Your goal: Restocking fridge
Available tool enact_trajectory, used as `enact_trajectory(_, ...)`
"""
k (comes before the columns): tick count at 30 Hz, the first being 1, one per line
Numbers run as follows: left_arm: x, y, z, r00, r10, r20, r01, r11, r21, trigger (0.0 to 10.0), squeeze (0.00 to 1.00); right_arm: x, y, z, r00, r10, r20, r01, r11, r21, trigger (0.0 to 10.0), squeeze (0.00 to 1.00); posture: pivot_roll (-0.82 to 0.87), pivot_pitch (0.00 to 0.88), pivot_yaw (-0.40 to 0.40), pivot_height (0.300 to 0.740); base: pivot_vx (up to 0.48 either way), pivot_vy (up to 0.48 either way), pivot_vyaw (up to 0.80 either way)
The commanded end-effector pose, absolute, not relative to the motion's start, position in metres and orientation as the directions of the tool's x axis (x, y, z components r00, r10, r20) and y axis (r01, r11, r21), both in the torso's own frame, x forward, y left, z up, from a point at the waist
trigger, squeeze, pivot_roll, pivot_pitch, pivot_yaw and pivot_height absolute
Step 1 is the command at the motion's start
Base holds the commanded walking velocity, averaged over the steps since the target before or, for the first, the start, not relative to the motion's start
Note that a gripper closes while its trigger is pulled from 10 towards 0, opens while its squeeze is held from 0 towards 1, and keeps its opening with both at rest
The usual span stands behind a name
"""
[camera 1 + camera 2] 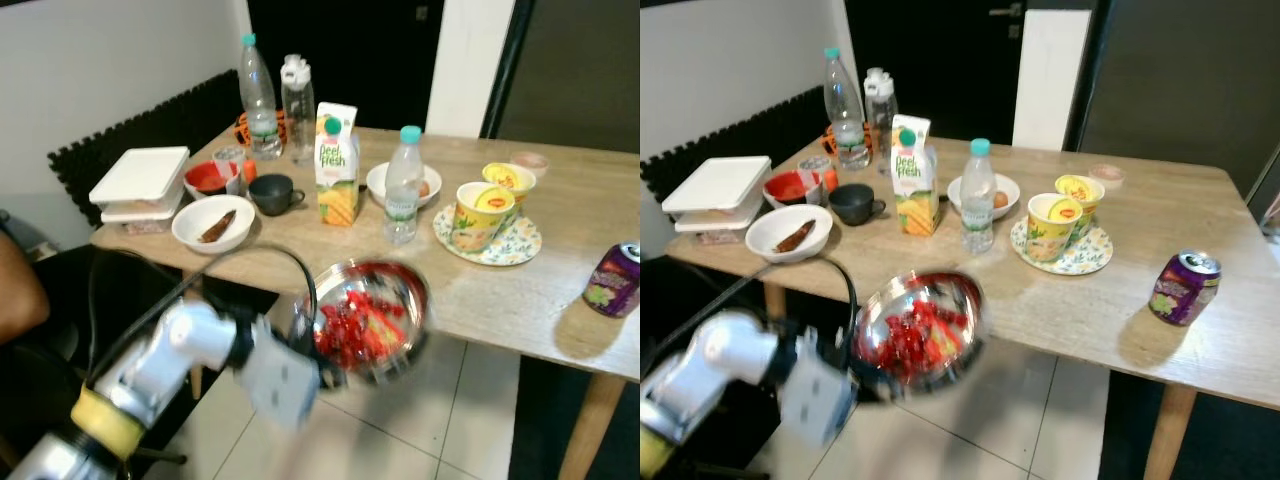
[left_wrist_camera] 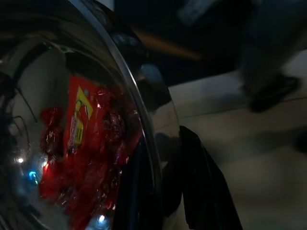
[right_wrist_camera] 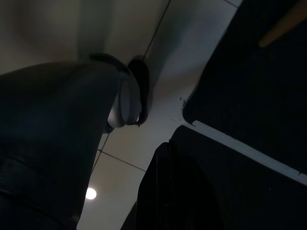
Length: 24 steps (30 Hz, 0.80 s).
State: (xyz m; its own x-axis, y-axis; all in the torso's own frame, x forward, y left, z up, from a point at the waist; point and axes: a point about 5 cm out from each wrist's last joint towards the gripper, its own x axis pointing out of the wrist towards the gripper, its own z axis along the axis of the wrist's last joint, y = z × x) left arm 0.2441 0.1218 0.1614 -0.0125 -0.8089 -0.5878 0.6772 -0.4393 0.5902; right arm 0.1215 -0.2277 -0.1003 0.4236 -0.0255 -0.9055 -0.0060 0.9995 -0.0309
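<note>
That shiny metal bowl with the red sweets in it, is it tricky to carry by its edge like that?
Probably. The steel bowl looks polished, so its rim may slip between the left gripper fingers. Held at one side, it may tilt. The loose red wrapped sweets could slide and shift the weight.

A light wooden surface (image 1: 560,250) was laden with three clear plastic bottles (image 1: 258,97), an orange juice carton (image 1: 337,165), white bowls (image 1: 212,223), yellow cups (image 1: 480,215) and a purple can (image 1: 612,280).

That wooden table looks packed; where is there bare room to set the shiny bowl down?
Bare wood on the wooden table lies between the floral plate and the purple can, and along its front edge. The white bowls and bottles crowd its left half.
</note>
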Motion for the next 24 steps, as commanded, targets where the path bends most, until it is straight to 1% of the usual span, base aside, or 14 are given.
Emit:
enact_trajectory(1, 0.241, 0.125, 0.159, -0.006, -0.779, -0.628, 0.659, -0.475, 0.583, 10.0, 0.00, 0.116, -0.220, -0.104, 0.397, 0.002, -0.918, -0.035, 0.999, -0.013, 10.0, 0.00, -0.04, 0.030, 0.050, 0.740, 0.000, 0.000, 0.00)
enact_trajectory(4, 0.237, 0.132, 0.128, -0.013, -0.714, -0.700, 0.690, -0.513, 0.510, 10.0, 0.00, 0.119, -0.219, -0.103, 0.399, 0.004, -0.917, -0.042, 0.999, -0.013, 10.0, 0.00, -0.04, 0.020, 0.046, 0.740, 0.000, 0.000, 0.00)
enact_trajectory(8, 0.238, 0.146, 0.094, 0.010, -0.640, -0.768, 0.741, -0.511, 0.435, 10.0, 0.00, 0.121, -0.218, -0.103, 0.404, 0.007, -0.915, -0.047, 0.999, -0.013, 10.0, 0.00, -0.04, 0.020, 0.049, 0.740, 0.000, 0.000, 0.00)
enact_trajectory(9, 0.241, 0.147, 0.088, 0.045, -0.630, -0.775, 0.748, -0.493, 0.444, 10.0, 0.00, 0.121, -0.218, -0.103, 0.405, 0.006, -0.914, -0.046, 0.999, -0.013, 10.0, 0.00, -0.04, 0.018, 0.050, 0.740, 0.000, 0.000, 0.00)
enact_trajectory(11, 0.252, 0.148, 0.076, 0.145, -0.619, -0.772, 0.771, -0.419, 0.480, 10.0, 0.00, 0.122, -0.217, -0.103, 0.405, 0.006, -0.914, -0.047, 0.999, -0.014, 10.0, 0.00, -0.04, 0.017, 0.051, 0.740, 0.000, 0.000, 0.00)
enact_trajectory(12, 0.254, 0.148, 0.067, 0.187, -0.599, -0.779, 0.766, -0.408, 0.497, 10.0, 0.00, 0.122, -0.216, -0.103, 0.404, 0.004, -0.915, -0.046, 0.999, -0.016, 10.0, 0.00, -0.05, 0.017, 0.054, 0.740, 0.000, 0.000, 0.00)
enact_trajectory(15, 0.254, 0.147, 0.061, 0.200, -0.602, -0.773, 0.783, -0.376, 0.496, 10.0, 0.00, 0.122, -0.216, -0.103, 0.404, 0.004, -0.915, -0.046, 0.999, -0.016, 10.0, 0.00, -0.05, 0.017, 0.054, 0.740, 0.000, 0.000, 0.00)
enact_trajectory(16, 0.255, 0.146, 0.056, 0.226, -0.600, -0.768, 0.794, -0.342, 0.502, 10.0, 0.00, 0.122, -0.216, -0.103, 0.405, 0.003, -0.914, -0.045, 0.999, -0.016, 10.0, 0.00, -0.05, 0.014, 0.056, 0.740, 0.000, 0.000, 0.00)
enact_trajectory(17, 0.251, 0.145, 0.039, 0.240, -0.585, -0.774, 0.817, -0.309, 0.487, 10.0, 0.00, 0.123, -0.215, -0.103, 0.406, 0.003, -0.914, -0.045, 0.999, -0.017, 10.0, 0.00, -0.05, 0.015, 0.057, 0.740, 0.000, 0.000, 0.00)
enact_trajectory(18, 0.251, 0.145, 0.039, 0.240, -0.585, -0.774, 0.817, -0.309, 0.487, 10.0, 0.00, 0.123, -0.215, -0.103, 0.406, 0.003, -0.914, -0.045, 0.999, -0.017, 10.0, 0.00, -0.05, 0.015, 0.057, 0.740, 0.000, 0.000, 0.00)
enact_trajectory(19, 0.252, 0.145, 0.031, 0.275, -0.574, -0.771, 0.826, -0.269, 0.495, 10.0, 0.00, 0.123, -0.215, -0.103, 0.407, 0.002, -0.913, -0.043, 0.999, -0.017, 10.0, 0.00, -0.05, 0.014, 0.059, 0.740, 0.000, 0.000, 0.00)
enact_trajectory(22, 0.246, 0.144, 0.000, 0.342, -0.552, -0.761, 0.876, -0.106, 0.471, 10.0, 0.00, 0.124, -0.214, -0.103, 0.408, -0.003, -0.913, -0.038, 0.999, -0.020, 10.0, 0.00, -0.06, 0.013, 0.055, 0.740, 0.000, 0.000, 0.00)
enact_trajectory(23, 0.246, 0.144, 0.000, 0.342, -0.552, -0.761, 0.876, -0.106, 0.471, 10.0, 0.00, 0.124, -0.214, -0.103, 0.408, -0.003, -0.913, -0.038, 0.999, -0.020, 10.0, 0.00, -0.06, 0.013, 0.055, 0.740, 0.000, 0.000, 0.00)
enact_trajectory(24, 0.238, 0.146, -0.021, 0.376, -0.501, -0.779, 0.897, -0.015, 0.442, 10.0, 0.00, 0.124, -0.214, -0.103, 0.407, -0.006, -0.914, -0.036, 0.999, -0.022, 10.0, 0.00, -0.06, 0.016, 0.056, 0.740, 0.000, 0.000, 0.00)
